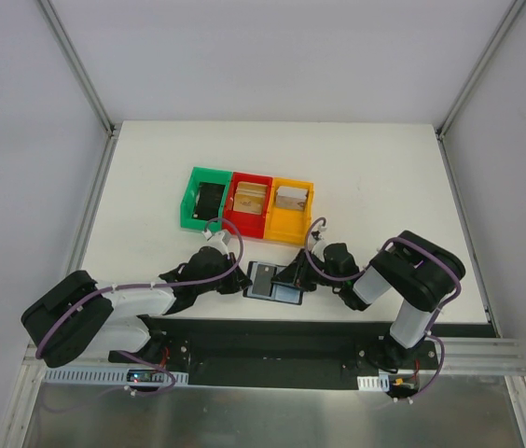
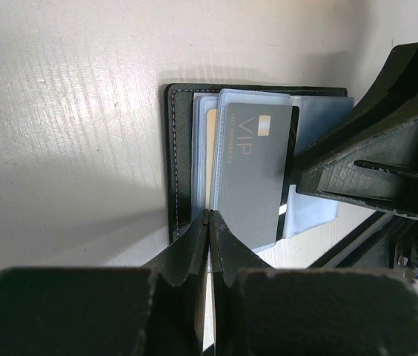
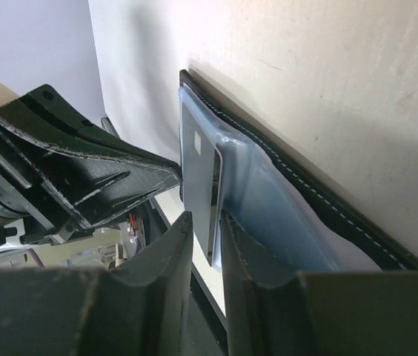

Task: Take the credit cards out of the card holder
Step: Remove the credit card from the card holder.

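The black card holder [image 1: 272, 283] lies open on the table between my two grippers, its grey-blue sleeves [image 2: 313, 126] facing up. A grey card [image 2: 253, 170] marked VIP sticks partly out of a sleeve. A tan-gold credit card [image 2: 210, 148] shows inside the sleeve beside it. My left gripper [image 2: 209, 215] is shut, its tips resting on the holder's near edge [image 2: 176, 148]. My right gripper [image 3: 205, 216] stands open by a narrow gap. The free end of the grey card [image 3: 198, 167] lies between its fingers. The holder's stitched rim [image 3: 305, 185] runs along the right.
Green [image 1: 191, 201], red [image 1: 247, 222] and orange [image 1: 284, 229] bins stand in a row just behind the holder, each with a small flat item inside. Both grippers [image 1: 242, 277] [image 1: 298, 277] crowd the holder from either side, near the table's front edge.
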Available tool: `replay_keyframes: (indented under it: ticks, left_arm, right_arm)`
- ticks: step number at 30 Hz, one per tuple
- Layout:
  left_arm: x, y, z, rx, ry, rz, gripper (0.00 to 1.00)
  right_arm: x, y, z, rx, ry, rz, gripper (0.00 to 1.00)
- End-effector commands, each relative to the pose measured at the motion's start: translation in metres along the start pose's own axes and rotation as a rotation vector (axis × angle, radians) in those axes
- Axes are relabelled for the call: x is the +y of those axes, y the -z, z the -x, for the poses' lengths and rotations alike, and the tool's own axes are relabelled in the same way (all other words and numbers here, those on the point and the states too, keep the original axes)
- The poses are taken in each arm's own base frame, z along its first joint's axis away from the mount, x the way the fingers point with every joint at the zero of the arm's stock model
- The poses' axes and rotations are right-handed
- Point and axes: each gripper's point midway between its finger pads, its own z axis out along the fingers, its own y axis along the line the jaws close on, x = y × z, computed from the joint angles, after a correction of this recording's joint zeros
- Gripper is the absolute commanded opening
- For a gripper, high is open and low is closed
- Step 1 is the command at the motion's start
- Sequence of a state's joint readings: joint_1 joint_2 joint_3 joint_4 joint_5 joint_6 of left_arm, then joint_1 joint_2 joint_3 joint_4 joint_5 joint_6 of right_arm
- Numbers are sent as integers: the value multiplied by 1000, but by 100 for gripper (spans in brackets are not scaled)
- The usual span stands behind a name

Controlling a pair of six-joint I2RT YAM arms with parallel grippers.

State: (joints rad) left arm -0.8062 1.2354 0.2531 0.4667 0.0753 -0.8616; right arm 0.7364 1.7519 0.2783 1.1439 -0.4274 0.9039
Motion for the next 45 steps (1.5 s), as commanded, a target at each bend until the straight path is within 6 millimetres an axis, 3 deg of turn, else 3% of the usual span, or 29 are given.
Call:
replay_keyframes:
  ticks: [1, 17, 37, 45]
  left_arm:
    - [10, 0, -16, 54, 0, 26, 0]
    - [4, -5, -22, 70, 11, 15, 0]
    - [2, -9, -21, 76, -9, 17, 0]
    - [6, -5, -16, 53, -19, 36, 0]
  right_arm:
    - [24, 0, 7, -11, 44, 90, 27]
    - [36, -2, 10, -18, 26, 142, 30]
    - [63, -3, 0, 86, 53, 252, 32]
    - [48, -1, -8, 107, 40, 215, 34]
